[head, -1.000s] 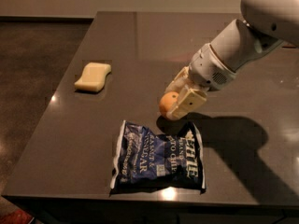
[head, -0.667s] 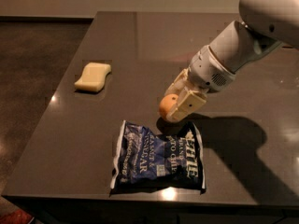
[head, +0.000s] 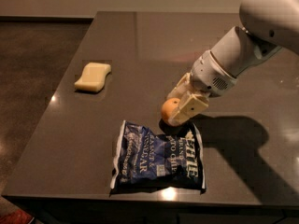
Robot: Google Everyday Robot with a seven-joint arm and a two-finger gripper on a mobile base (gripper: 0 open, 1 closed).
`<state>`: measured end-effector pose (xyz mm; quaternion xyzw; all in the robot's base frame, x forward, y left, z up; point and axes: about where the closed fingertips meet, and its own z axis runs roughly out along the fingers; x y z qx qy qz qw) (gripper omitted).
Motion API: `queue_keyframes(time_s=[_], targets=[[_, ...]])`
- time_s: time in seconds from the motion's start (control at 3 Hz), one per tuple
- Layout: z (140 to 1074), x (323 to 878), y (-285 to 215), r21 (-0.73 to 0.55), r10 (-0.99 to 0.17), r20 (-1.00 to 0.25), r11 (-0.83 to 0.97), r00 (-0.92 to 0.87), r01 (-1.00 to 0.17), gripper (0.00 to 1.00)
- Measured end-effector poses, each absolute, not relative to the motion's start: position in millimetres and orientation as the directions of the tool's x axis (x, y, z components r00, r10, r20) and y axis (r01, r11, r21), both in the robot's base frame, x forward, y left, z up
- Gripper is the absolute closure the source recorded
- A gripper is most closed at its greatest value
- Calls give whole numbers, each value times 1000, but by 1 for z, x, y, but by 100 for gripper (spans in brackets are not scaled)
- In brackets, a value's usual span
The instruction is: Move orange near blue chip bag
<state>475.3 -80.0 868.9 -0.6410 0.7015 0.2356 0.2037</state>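
Note:
The orange [head: 168,109] is small and round and sits between the cream fingers of my gripper [head: 177,107], just above the top edge of the blue chip bag [head: 159,157]. The bag lies flat near the table's front edge, dark blue with white lettering. The gripper is opening at the orange, low over the dark table. The white arm reaches in from the upper right.
A pale yellow sponge [head: 93,76] lies at the left of the dark grey table [head: 140,45]. The table's front edge runs just below the bag. The left edge drops to a dark floor.

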Motion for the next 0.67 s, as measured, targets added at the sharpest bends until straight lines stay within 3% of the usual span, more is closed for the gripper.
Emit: queue_keyframes(time_s=[0.33, 0.67], targets=[[869, 475, -79, 67, -804, -587, 65, -92, -996, 0], [869, 475, -79, 67, -804, -587, 65, -92, -996, 0]])
